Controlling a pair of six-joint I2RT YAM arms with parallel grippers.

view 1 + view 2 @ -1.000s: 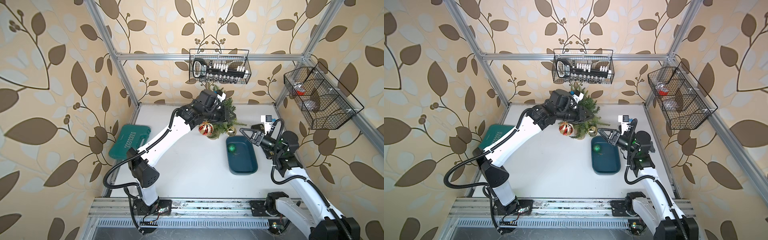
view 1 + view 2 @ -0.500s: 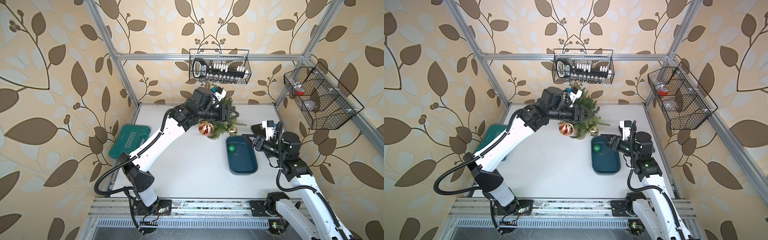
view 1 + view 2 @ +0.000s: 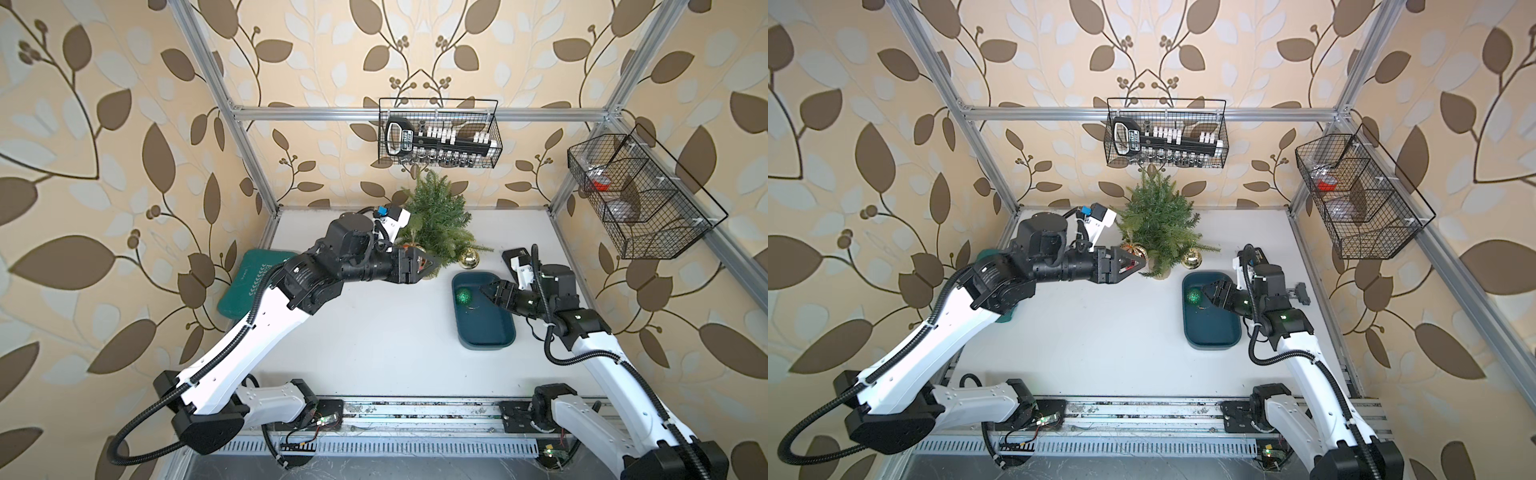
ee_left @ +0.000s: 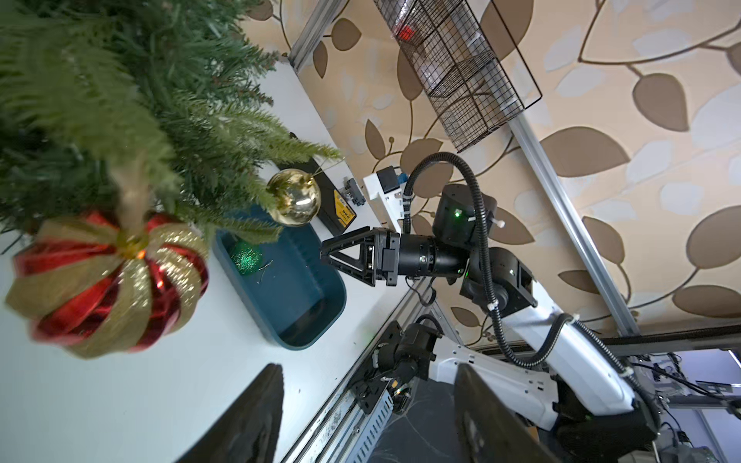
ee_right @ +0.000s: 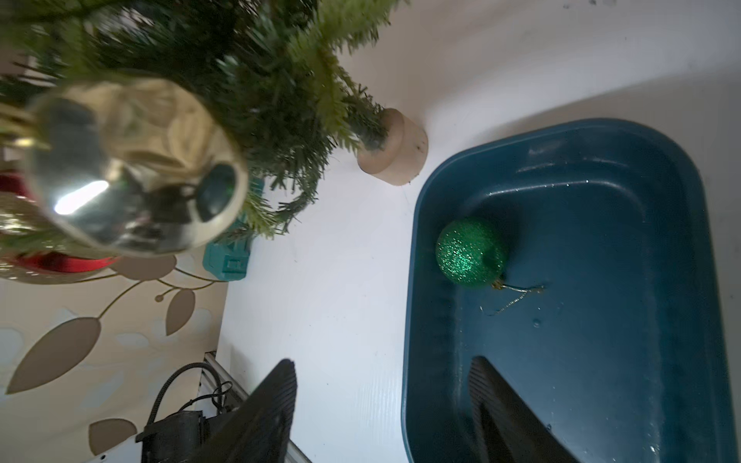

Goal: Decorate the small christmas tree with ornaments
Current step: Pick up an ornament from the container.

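The small christmas tree (image 3: 436, 216) (image 3: 1158, 220) stands at the back of the table on a tan base (image 5: 395, 154). A red-and-gold striped ornament (image 4: 108, 280) (image 3: 1133, 249) and a shiny gold ornament (image 3: 469, 258) (image 4: 294, 197) hang from its lower branches. My left gripper (image 3: 432, 266) (image 4: 369, 366) is open and empty, just in front of the red-and-gold ball. A green glittery ornament (image 3: 463, 296) (image 5: 470, 252) lies in the teal tray (image 3: 486, 332), its gold loop on the tray floor. My right gripper (image 3: 484, 291) (image 5: 381, 362) is open over the tray, next to the green ball and not touching it.
A green case (image 3: 253, 282) lies at the table's left edge, under the left arm. A black device with a yellow label (image 4: 339, 208) lies behind the tray. One wire basket (image 3: 440, 133) hangs on the back wall above the tree, and a second wire basket (image 3: 640, 195) on the right wall.
My left gripper has opened and drawn back from the tree toward the front; the red-and-gold ball stays hanging. My right gripper has dropped toward the tray, closer to the green ball.
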